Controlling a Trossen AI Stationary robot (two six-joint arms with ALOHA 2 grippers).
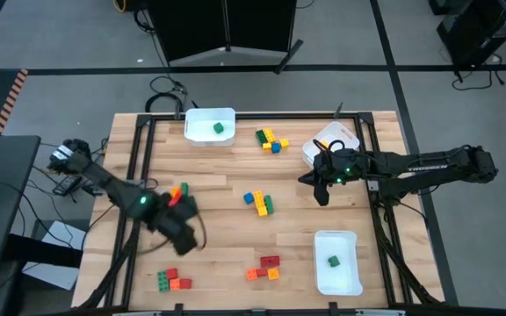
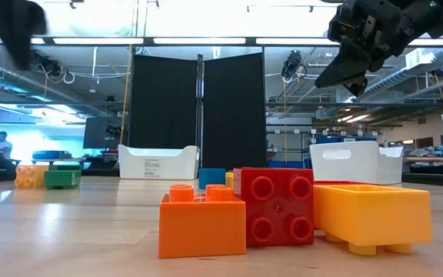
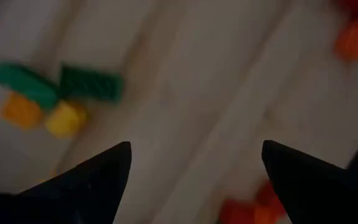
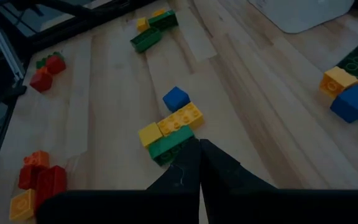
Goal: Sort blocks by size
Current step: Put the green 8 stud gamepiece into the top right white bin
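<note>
Overhead layout, with me at the controls. Blocks lie in 5 loose groups on the table [image 1: 227, 189]: a centre cluster [image 1: 257, 202] of blue, yellow and green pieces, a far cluster [image 1: 271, 140] near the far edge, a red-and-orange group [image 1: 266, 268] at the near edge, a green-and-orange group [image 1: 173, 280] at the near left, and a few pieces [image 1: 179, 194] beside the left arm. 1 green block already sits in the far bin [image 1: 210, 125] and 1 in the near bin [image 1: 337, 262]. The right gripper [image 1: 321, 186] hangs above the board just right of the centre cluster, its fingers pressed together with nothing between them; its wrist view shows the tips [image 4: 199, 155] aimed straight at that cluster, whose yellow brick [image 4: 180, 118] and green brick [image 4: 169, 145] lie side by side with long axes running obliquely across the gripper's line. I judge this arm the nearer to that cluster: the fingers would have to part and the wrist turn to span the bricks' short side. The left gripper [image 1: 181, 241] hovers over bare wood between the left groups, fingers [image 3: 98, 174] spread wide and empty.
</note>
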